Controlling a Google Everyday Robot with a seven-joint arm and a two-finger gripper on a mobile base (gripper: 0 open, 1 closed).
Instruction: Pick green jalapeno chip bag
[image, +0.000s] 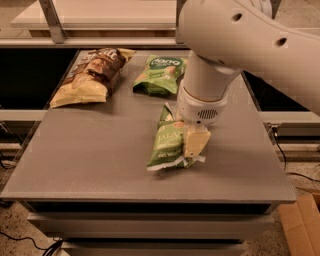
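Now my pincer (192, 146) is clenched on the 3 o'clock edge of the green jalapeno chip bag (166, 142), near the middle of the counter (90, 160), so I judge only the lift remains.

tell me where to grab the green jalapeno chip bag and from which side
Take the right long edge of the green jalapeno chip bag, coming from above. That edge looks thin enough to pinch, while the middle is wide and puffy. The tool is at that edge, near the centre of the table, shut on the bag.
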